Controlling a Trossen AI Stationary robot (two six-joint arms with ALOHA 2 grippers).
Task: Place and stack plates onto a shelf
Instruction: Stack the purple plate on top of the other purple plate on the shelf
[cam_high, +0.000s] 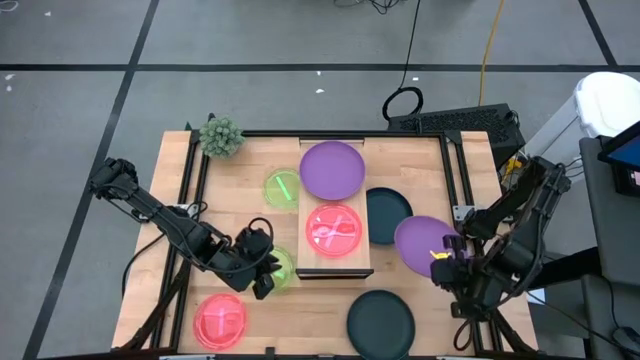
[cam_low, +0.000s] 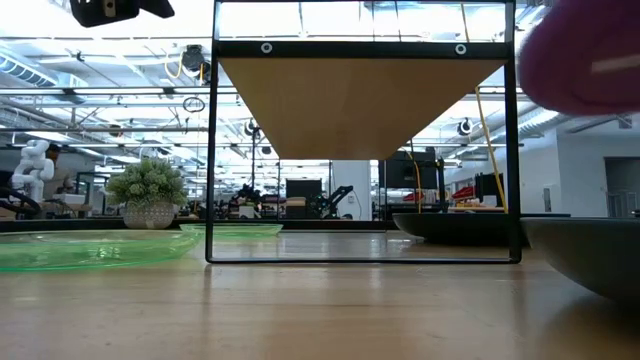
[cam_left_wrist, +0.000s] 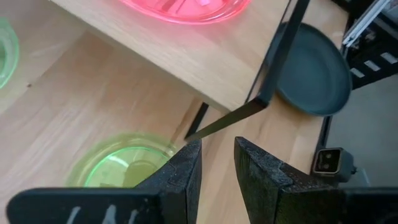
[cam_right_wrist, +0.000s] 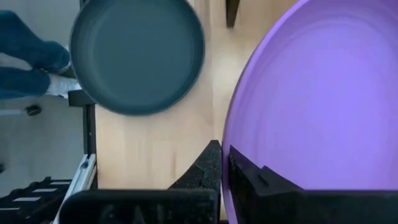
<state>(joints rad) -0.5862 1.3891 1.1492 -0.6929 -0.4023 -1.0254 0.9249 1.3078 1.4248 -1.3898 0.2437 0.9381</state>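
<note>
The light-wood shelf (cam_high: 336, 258) carries a purple plate (cam_high: 332, 168) at its far end and a pink plate (cam_high: 333, 230) at its near end. My right gripper (cam_high: 446, 258), to the shelf's right, is shut on a second purple plate (cam_high: 420, 238), which shows blurred high up in the low view (cam_low: 585, 55). My left gripper (cam_high: 265, 285) hovers open by the shelf's near left corner, beside a green plate (cam_left_wrist: 118, 165); only bare wood shows between its fingers (cam_left_wrist: 217, 162). Another green plate (cam_high: 283, 187), a pink one (cam_high: 220, 320) and two dark teal ones (cam_high: 385, 215) (cam_high: 380, 322) lie flat on the table. My right gripper pinches the purple plate's rim (cam_right_wrist: 233, 146) between its two fingers, one finger (cam_right_wrist: 205, 171) outside the rim and the other (cam_right_wrist: 261, 180) over the plate's inner face. The fingers slant steeply down from above. The plate is lifted clear of the table.
A small green plant (cam_high: 221, 136) stands at the table's far left corner. Black frame rails (cam_high: 455, 170) run along the table's sides. The shelf's thin black legs (cam_low: 515, 150) rise from the tabletop. A person's legs (cam_right_wrist: 31, 56) show beyond the table's edge.
</note>
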